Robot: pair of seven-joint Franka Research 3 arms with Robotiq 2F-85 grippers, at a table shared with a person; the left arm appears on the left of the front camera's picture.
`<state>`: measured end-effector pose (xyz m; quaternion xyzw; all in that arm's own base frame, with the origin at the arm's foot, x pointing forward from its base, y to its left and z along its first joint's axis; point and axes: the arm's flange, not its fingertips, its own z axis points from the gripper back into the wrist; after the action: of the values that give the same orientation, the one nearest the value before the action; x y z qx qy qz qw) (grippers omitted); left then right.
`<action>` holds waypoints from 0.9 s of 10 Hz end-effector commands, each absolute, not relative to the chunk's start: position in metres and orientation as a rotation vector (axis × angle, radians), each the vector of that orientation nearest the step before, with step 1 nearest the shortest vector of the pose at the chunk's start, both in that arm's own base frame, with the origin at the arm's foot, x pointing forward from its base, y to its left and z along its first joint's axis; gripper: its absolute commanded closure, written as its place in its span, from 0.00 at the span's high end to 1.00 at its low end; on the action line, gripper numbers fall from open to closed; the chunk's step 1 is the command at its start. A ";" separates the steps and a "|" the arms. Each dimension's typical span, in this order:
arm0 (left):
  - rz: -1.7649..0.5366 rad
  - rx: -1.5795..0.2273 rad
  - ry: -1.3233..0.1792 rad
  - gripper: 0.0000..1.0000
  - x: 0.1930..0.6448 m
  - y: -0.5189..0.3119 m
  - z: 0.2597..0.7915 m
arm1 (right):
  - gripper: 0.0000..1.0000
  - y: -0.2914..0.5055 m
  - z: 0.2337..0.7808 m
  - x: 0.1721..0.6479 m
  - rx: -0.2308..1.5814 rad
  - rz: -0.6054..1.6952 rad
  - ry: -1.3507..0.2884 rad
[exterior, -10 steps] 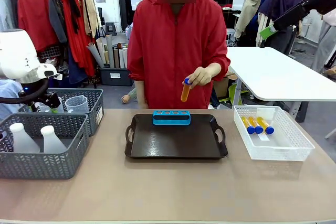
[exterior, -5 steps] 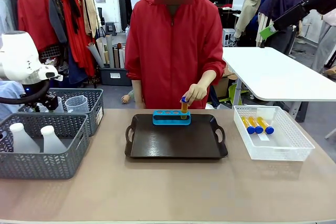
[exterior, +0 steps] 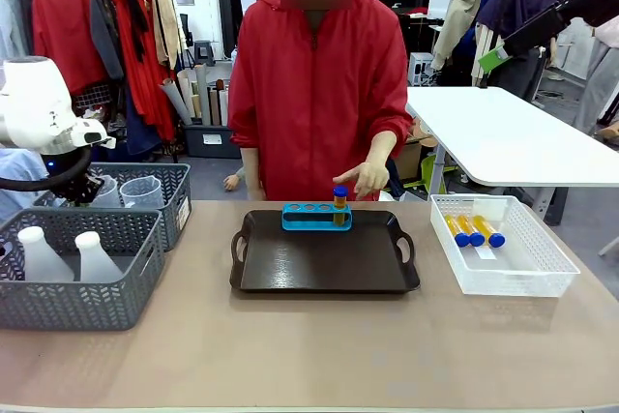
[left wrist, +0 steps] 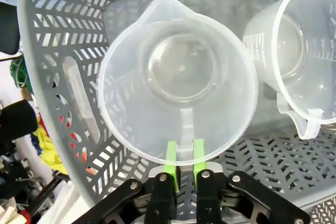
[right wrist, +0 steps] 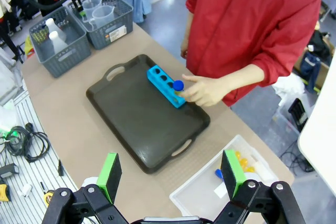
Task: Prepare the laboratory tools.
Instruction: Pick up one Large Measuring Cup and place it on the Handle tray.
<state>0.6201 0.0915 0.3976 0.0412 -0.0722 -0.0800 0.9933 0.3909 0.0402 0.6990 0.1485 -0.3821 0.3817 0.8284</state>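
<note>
In the grey basket (left wrist: 58,51) at the far left of the desk (exterior: 309,355), it seemed best that you lifted the clear beaker (left wrist: 178,77) straight up and slowly, so that it cleared the basket wall and the second beaker (left wrist: 299,51) just beside it. The clear beaker stood upright, its long axis vertical, with the mouth up toward the wrist camera and the spout pointing away from the handle (left wrist: 185,129). Your left end effector (left wrist: 185,163) was pinched narrow on that handle. Your right end effector (right wrist: 170,174) hung wide open, holding nothing.
</note>
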 end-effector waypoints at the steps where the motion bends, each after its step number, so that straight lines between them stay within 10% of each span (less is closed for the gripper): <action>1: -0.140 0.116 -0.166 0.00 0.620 0.092 0.406 | 1.00 0.040 0.700 0.391 0.324 0.817 -0.815; 9: -0.315 0.071 -0.225 0.00 0.598 0.070 0.552 | 1.00 0.040 0.700 0.391 0.324 0.817 -0.815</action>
<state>0.5985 0.0686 0.5341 0.0460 -0.1123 -0.1334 0.9836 0.3909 0.0401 0.6989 0.1484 -0.3821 0.3815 0.8285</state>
